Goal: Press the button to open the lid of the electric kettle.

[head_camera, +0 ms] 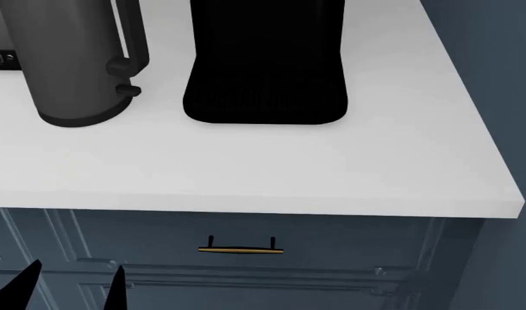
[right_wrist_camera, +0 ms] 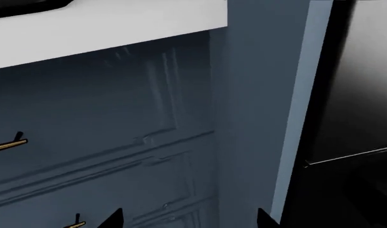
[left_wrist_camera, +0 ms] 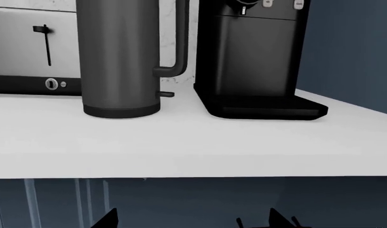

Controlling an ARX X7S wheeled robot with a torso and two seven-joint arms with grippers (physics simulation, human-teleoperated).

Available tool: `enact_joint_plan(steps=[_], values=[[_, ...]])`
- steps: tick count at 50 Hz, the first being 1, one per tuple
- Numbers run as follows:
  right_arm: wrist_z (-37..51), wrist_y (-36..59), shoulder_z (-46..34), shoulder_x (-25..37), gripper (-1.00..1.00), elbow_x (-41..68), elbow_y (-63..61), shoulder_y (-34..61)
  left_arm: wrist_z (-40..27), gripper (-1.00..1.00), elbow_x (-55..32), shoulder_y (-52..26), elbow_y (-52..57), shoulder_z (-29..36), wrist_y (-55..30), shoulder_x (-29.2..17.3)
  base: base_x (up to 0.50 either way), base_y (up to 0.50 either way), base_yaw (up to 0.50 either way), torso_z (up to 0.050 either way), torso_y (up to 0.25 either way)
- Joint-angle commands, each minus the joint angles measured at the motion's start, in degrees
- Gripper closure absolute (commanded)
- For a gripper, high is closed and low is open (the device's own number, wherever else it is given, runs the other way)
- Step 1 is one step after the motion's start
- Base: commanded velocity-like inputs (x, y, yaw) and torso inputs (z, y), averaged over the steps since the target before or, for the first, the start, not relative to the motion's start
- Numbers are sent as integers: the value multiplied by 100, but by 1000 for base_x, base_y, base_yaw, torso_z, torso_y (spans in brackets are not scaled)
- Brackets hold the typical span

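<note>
The electric kettle (head_camera: 69, 58) is a tall dark grey cylinder standing on the white counter (head_camera: 272, 161) at the left. Its black handle (head_camera: 132, 45) carries small round nubs (head_camera: 118, 65). The kettle also shows in the left wrist view (left_wrist_camera: 120, 57), with its handle (left_wrist_camera: 179, 42) towards the coffee machine. The lid is cut off above the frame in every view. My left gripper (head_camera: 72, 292) is open and empty, low in front of the cabinet, below the counter edge; its tips show in the left wrist view (left_wrist_camera: 193, 223). My right gripper (right_wrist_camera: 188, 222) is open and empty, facing the cabinet front.
A big black coffee machine (head_camera: 263, 58) stands right of the kettle, close to its handle. A silver toaster (left_wrist_camera: 28, 47) stands behind the kettle on the other side. A drawer with a brass handle (head_camera: 241, 249) lies under the counter. A dark appliance (right_wrist_camera: 358, 118) flanks the cabinet.
</note>
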Motion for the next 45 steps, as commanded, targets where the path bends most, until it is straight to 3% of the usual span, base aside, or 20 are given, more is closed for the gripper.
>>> enact_joint_plan(steps=[1,3,17,23,34,35,37,45], values=[[316,-617,714,-221,-100,748,349,-911,-32,-100,-89,33,-3,145,36,-44,0,0,0,0,0],[359,-955,851,-235,-100,1283,973,-931,-51,-100,-98,26,23,165,-1,-59,0,0,0,0,0],[-55,-3618,1630,272,-100,907,6073,-124,-165,-100,-182,28,181,269,-129,-129,0,0,0,0,0],[-1073,-5472,2117,922,-100,987,10246,1097,-203,-100,-213,30,232,326,-166,-151,0,0,0,0,0],[-1362,-4610,4043,887,-100,-169,10267,963,-457,-100,-453,-10,366,90,-413,-130,0,0,0,0,0],[-1377,-4453,4205,896,-100,-229,10269,988,-740,-100,-491,-65,379,-116,-631,-26,0,0,0,0,0],[-1405,-4212,4452,914,-100,-382,10267,1023,-663,-100,-937,-108,482,-362,-709,7,0,0,0,0,0],[-1589,-2990,4944,1061,-100,-873,10268,1134,-1432,-100,-1657,-857,1995,-749,-2624,-187,0,0,0,0,0]])
